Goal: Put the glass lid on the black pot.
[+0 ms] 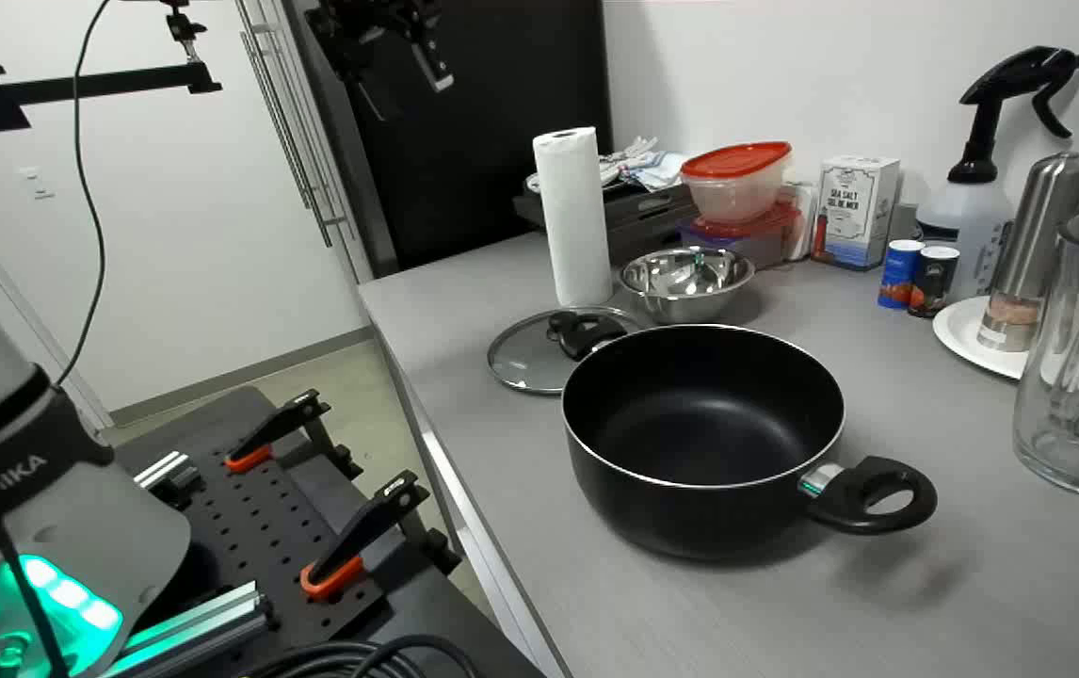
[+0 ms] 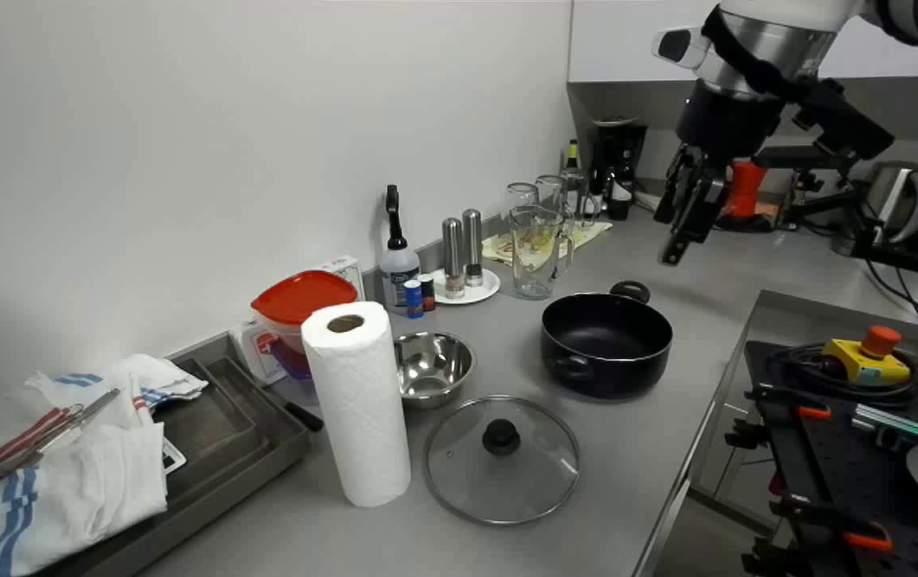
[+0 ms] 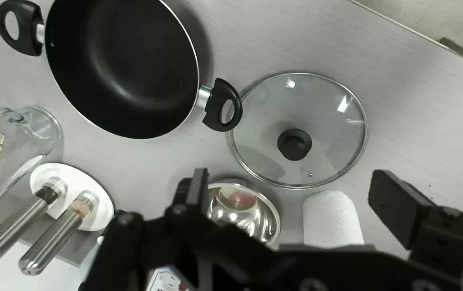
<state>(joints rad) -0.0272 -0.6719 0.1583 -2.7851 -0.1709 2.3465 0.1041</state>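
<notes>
The glass lid (image 2: 503, 469) lies flat on the grey counter, its dark knob up. It also shows in an exterior view (image 1: 532, 363), partly behind a pot handle, and in the wrist view (image 3: 316, 109). The black pot (image 1: 704, 513) stands upright, uncovered and empty beside the lid. It also shows in an exterior view (image 2: 607, 377) and in the wrist view (image 3: 126, 68). My gripper (image 3: 290, 178) is open and empty, fingers wide apart. It is high above the counter in both exterior views (image 1: 412, 98) (image 2: 670, 236). It touches neither lid nor pot.
A paper towel roll (image 2: 363, 417) stands upright close to the lid. A steel bowl (image 2: 435, 373) is between roll and pot. A glass pitcher (image 1: 1071, 424) and a white plate (image 2: 483, 288) with two mills stand near the wall. The counter edge (image 1: 464, 527) runs past lid and pot.
</notes>
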